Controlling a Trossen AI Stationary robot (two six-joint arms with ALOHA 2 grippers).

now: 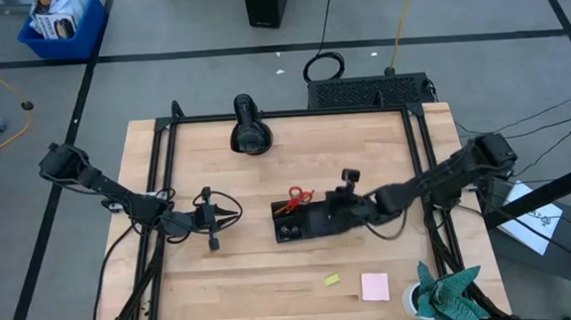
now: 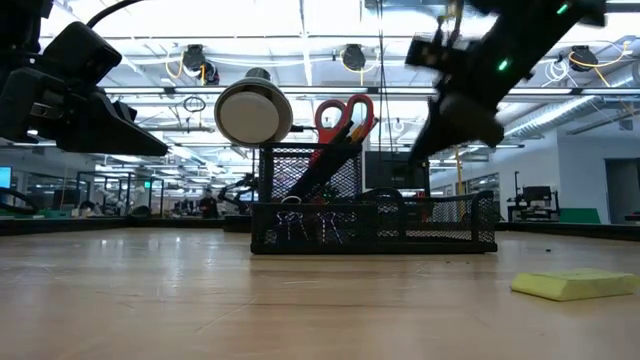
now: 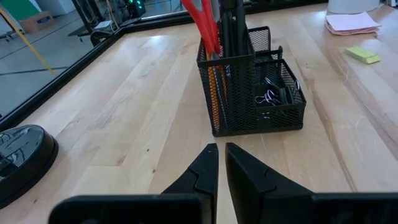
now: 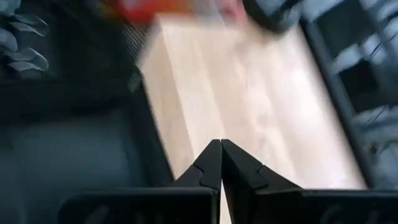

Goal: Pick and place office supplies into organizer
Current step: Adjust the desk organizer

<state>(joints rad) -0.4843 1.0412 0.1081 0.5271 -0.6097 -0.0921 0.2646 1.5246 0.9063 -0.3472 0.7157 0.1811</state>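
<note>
The organizer [image 1: 309, 220] is being taken as the landmark; it is standing near the middle of the table [image 1: 273, 280].

Well to the left of the organizer, the left gripper [image 1: 231, 215] is being held above the wood, pointing toward it, with its fingers [image 3: 208, 171] nearly pressed together — only a thin slit is being left, and nothing is being pinched.

In the tall left compartment of the organizer, the red-handled scissors [image 1: 299, 194] are being kept upright with the handles on top, together with the orange pencils [image 3: 214, 102] and the black pens [image 3: 233, 28]. In the low compartment just beside it, the tiny black binder clips [image 3: 272, 94] are lying.

Over the right part of the organizer, the right gripper [image 1: 337, 214] is being held — its fingers [image 4: 211, 163] are pressed together and nothing is being held between them.

In front of the organizer and to its right, the small yellow-green piece [image 1: 332, 279] is lying on the wood, and the pink square sticky-note pad [image 1: 375, 287] is lying near it, farther right, apart from it.
</note>
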